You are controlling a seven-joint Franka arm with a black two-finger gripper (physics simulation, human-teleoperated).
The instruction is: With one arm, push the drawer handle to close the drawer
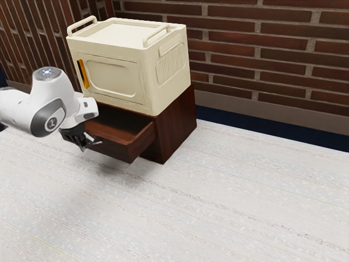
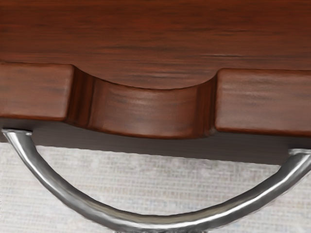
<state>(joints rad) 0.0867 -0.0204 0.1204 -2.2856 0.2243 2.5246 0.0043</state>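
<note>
From where I stand, a broad stretch of pale, streaked worktop (image 1: 191, 207) lies nearest, with a soft shadow falling on it below the arm (image 1: 52, 101). The white arm comes in low from the exterior view's left, its thick rounded joints bunched close to the wood, the last one bent so that the black claw (image 1: 84, 143) points down, a little aslant, in front of the drawer (image 1: 115, 149). Whether the claw is wide or narrow I cannot tell from here.

In the wrist view the handle (image 2: 158, 222), a bowed, shiny metal bar, stands out from the drawer front just under the claw; whether the two touch I can't make out. Both of its ends meet the dark reddish wood, below a smooth scoop cut in the front's upper edge. The drawer stands well out of its cabinet (image 1: 175, 126), its brown inside open to view.

The cabinet sits toward the worktop's far edge, and on top of it rests a cream box (image 1: 115, 76) with a raised grip at each end of its lid and an orange latch (image 1: 83, 74) on its front. Beyond the far edge runs a dark blue strip (image 1: 262, 131), then a brick wall (image 1: 262, 49).
</note>
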